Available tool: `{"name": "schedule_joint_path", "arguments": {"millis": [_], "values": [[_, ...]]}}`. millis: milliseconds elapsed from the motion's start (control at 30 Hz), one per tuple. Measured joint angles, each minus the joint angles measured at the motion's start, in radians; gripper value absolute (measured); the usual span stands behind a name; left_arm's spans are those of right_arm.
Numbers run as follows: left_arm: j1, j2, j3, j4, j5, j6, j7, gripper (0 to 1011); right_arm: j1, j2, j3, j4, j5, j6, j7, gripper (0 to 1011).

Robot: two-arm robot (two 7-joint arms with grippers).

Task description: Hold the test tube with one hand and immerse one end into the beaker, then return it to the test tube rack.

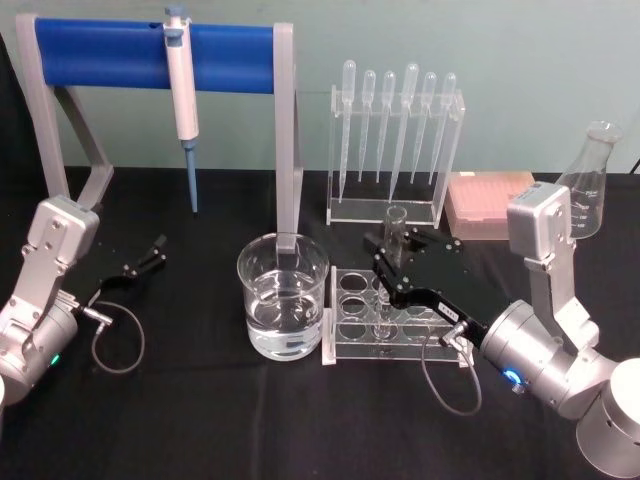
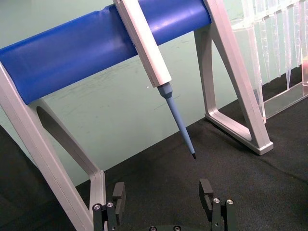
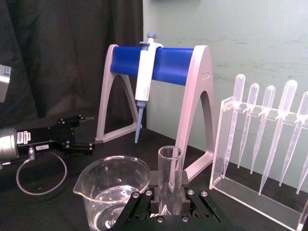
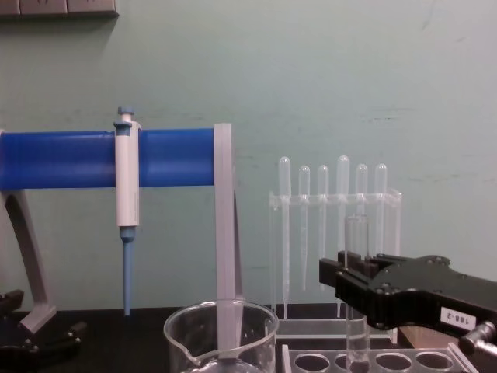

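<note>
The right gripper (image 1: 388,262) reaches in over the clear tube rack (image 1: 390,318), its black fingers clenched around the test tube (image 1: 394,232), which stands upright with its round bottom down in one of the rack's holes. The beaker (image 1: 283,296), part filled with clear liquid, sits touching the rack's left end, its rim lower than the tube's open mouth. Behind the beaker rises the right leg of the pipette stand (image 1: 288,150), its blue bar carrying a white-and-blue pipette (image 1: 183,110); behind the rack stands a clear holder of plastic pipettes (image 1: 395,140), so the open black tabletop (image 1: 200,410) lies mostly in front and to the left.

The left gripper (image 1: 140,262) lies low at the table's left, well apart from the glassware, jaws spread with nothing between them.

The chest view shows the tube (image 4: 356,295) from the side, gripped at mid-height and running down into the rack (image 4: 373,359), with the beaker's spout (image 4: 221,332) turned left. The right wrist view looks down the tube's open rim (image 3: 170,175) and shows the left gripper (image 3: 79,137) beyond the beaker (image 3: 113,185). An Erlenmeyer flask (image 1: 590,180) and a pink tip box (image 1: 487,203) sit at the far right.
</note>
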Motion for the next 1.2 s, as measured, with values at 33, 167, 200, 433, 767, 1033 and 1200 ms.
{"name": "schedule_joint_path", "arguments": {"millis": [33,167,200,433,767,1033,1200], "values": [[0.0,0.0,0.0,0.0,0.0,0.0,0.0,1000,-0.001,0.0,0.0,0.002,-0.002,0.0,0.0,226],[0.0,0.0,0.0,0.0,0.0,0.0,0.0,1000,-0.004,0.0,-0.001,0.004,-0.005,0.001,0.0,226],[0.0,0.0,0.0,0.0,0.0,0.0,0.0,1000,-0.005,0.0,-0.001,0.004,-0.006,0.003,0.001,226],[0.0,0.0,0.0,0.0,0.0,0.0,0.0,1000,-0.005,0.003,-0.002,0.005,-0.013,0.01,0.006,262],[0.0,0.0,0.0,0.0,0.0,0.0,0.0,1000,-0.033,0.011,0.003,-0.026,-0.015,0.037,-0.002,568],[0.0,0.0,0.0,0.0,0.0,0.0,0.0,1000,-0.152,0.056,0.049,-0.159,-0.01,0.078,-0.047,840],[0.0,0.0,0.0,0.0,0.0,0.0,0.0,1000,-0.236,0.077,0.111,-0.222,-0.013,0.081,-0.093,955]]}}
